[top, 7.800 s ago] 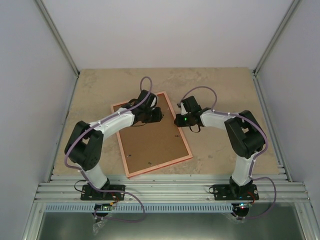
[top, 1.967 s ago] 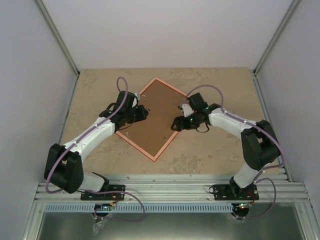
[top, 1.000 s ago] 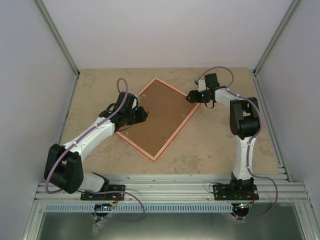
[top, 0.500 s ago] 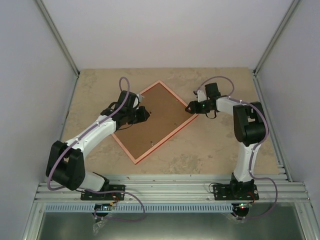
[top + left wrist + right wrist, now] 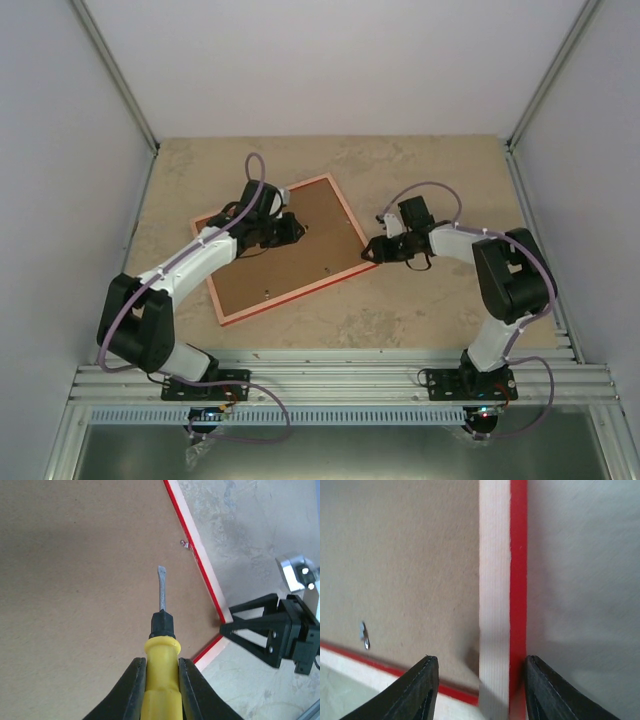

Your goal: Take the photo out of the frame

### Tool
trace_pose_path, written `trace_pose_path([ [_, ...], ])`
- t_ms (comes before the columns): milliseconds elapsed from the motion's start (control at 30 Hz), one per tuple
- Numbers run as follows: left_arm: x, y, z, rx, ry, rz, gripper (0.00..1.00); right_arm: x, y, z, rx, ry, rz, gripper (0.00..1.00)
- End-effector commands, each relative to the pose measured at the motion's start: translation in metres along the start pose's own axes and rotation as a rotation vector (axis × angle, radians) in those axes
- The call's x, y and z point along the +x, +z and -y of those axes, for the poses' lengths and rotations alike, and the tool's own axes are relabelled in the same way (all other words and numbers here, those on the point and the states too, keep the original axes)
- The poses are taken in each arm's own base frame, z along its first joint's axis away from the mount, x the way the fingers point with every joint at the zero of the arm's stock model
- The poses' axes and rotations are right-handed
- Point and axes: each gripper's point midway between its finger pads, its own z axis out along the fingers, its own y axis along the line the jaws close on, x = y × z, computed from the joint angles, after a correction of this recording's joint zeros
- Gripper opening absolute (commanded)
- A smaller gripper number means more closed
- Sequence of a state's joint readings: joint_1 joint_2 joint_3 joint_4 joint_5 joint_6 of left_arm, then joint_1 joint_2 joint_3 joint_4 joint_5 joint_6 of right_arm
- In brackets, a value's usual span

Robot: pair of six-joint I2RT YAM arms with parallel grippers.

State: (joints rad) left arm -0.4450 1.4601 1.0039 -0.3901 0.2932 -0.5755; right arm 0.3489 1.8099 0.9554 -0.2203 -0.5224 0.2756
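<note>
The frame [image 5: 285, 255] lies face down on the table, its brown board back up inside a pinkish-orange rim with a red outer edge. The photo is hidden beneath it. My left gripper [image 5: 290, 228] hovers over the board's far part, shut on a yellow-handled screwdriver [image 5: 161, 680] whose flat blade [image 5: 160, 587] points across the board. A small metal tab [image 5: 185, 543] sits by the rim. My right gripper [image 5: 370, 250] is open at the frame's right corner. In the right wrist view it [image 5: 480, 690] straddles the rim [image 5: 495, 580], one finger over the board, one outside the red edge.
The beige stone-patterned table [image 5: 440, 300] is enclosed by pale walls on three sides, with an aluminium rail [image 5: 340, 375] along the near edge. Another metal tab [image 5: 365, 634] shows on the board near the frame's corner.
The frame has turned clockwise and now lies flatter across the table. My right gripper came nearer with the frame's right corner. My left gripper stayed over the board with the screwdriver.
</note>
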Motion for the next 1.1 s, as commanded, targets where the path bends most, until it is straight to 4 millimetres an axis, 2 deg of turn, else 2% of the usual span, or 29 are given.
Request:
trace_pose_path([
  [0,-0.004,0.002,0.014,0.036,0.028,-0.001,0.0,0.031,-0.001,-0.016,-0.003,0.007,-0.052,0.47],
  [133,-0.002,0.005,0.019,0.045,0.035,-0.007,0.0,0.034,-0.005,-0.023,0.03,-0.019,-0.045,0.47],
  [333,0.0,0.011,0.024,0.049,0.044,-0.019,0.0,0.003,-0.011,-0.015,0.126,-0.048,0.027,0.47],
  [567,0.002,0.015,0.026,0.046,0.05,-0.024,0.0,-0.023,0.005,-0.015,0.129,-0.073,0.036,0.47],
  [833,0.004,0.024,0.027,0.043,0.051,-0.034,0.0,-0.034,0.024,-0.014,0.119,-0.081,0.02,0.42],
  [1067,0.012,0.033,0.027,0.035,0.055,-0.056,0.0,-0.027,0.034,-0.01,0.126,-0.083,-0.007,0.34],
])
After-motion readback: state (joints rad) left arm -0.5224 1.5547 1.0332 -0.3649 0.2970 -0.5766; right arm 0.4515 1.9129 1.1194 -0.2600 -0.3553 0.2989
